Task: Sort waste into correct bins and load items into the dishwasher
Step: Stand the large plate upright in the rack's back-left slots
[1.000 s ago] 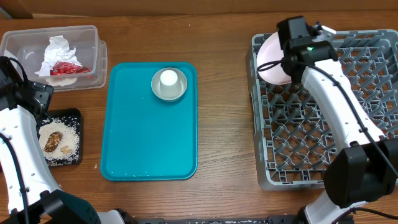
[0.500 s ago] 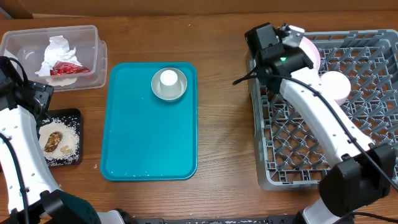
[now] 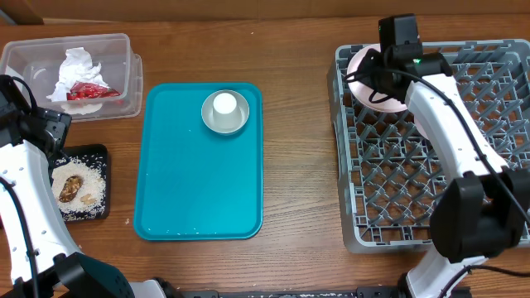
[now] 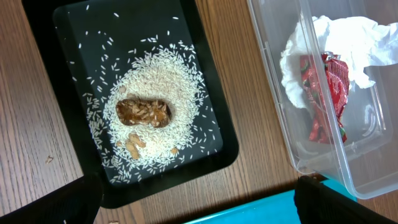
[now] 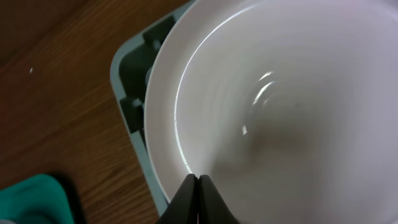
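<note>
Overhead: plate [image 3: 364,79] lies in far-left corner of dish rack [image 3: 414,207], right arm [image 3: 439,116] above it, hiding part. Teal tray [image 3: 199,182] sits mid-tabletop [image 3: 298,165], carrying bowl [image 3: 237,122] with cup [image 3: 224,103] inside. Clear tub [image 3: 25,62] holds napkin [image 3: 74,64] and red wrapper [image 3: 93,91].

Left wrist: left fingers [image 4: 346,204] spread wide, empty, over black tray [image 4: 68,25] holding rice [image 4: 168,81] and brown lump [image 4: 143,112].

Right wrist: right fingers [image 5: 194,196] pressed together, tips over plate face; rack corner beside.

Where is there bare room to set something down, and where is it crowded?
Free: the teal tray below the bowl; the wood strip between it and the rack; its near pegs. Crowded: clear tub, black tray, the rack's far-left corner with the plate.
</note>
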Motion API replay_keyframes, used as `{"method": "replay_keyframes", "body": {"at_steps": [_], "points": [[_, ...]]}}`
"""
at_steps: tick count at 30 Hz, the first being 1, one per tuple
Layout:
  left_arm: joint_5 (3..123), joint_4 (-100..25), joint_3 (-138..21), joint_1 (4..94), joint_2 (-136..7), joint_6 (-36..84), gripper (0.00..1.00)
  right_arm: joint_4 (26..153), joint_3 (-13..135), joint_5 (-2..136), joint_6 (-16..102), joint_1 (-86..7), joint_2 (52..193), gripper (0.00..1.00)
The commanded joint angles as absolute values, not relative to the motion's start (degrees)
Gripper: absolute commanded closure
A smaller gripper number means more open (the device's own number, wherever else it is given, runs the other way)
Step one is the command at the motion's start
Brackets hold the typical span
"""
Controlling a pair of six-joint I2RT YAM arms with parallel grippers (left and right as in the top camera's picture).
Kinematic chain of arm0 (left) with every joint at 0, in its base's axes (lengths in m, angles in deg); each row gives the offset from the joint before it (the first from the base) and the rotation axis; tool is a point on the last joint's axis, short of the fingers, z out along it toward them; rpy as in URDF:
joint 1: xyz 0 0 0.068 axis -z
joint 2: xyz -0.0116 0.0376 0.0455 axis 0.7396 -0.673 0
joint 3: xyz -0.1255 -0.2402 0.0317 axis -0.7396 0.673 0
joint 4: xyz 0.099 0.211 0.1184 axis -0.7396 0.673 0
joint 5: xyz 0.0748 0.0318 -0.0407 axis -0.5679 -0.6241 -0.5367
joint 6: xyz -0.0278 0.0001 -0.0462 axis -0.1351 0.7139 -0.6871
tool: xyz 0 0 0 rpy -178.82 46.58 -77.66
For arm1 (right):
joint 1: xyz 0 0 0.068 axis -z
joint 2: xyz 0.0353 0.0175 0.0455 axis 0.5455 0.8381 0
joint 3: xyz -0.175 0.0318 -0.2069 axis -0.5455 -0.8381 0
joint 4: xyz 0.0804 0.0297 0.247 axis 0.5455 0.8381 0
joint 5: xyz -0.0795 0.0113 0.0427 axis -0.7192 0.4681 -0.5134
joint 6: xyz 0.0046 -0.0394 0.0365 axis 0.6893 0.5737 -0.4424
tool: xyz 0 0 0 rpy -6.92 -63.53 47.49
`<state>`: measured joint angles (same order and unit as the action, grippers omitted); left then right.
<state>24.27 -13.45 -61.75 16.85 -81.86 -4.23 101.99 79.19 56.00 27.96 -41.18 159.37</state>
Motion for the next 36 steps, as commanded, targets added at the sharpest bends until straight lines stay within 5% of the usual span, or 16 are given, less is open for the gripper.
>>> {"method": "replay_keyframes", "body": {"at_steps": [1, 20, 36], "points": [[23.5, -13.5, -61.8, 17.0, -82.3, -5.0, 0.0, 101.9, 79.0, 64.2, 30.7, -41.7, 162.4, 0.96], [23.5, -13.5, -61.8, 17.0, -82.3, -5.0, 0.0, 105.7, 79.1, 63.3, 30.9, -41.9, 166.7, 0.96], [23.5, -13.5, -61.8, 17.0, -82.3, -5.0, 0.0, 110.7, 85.6, 62.0, 31.6, -42.3, 151.6, 0.96]]}}
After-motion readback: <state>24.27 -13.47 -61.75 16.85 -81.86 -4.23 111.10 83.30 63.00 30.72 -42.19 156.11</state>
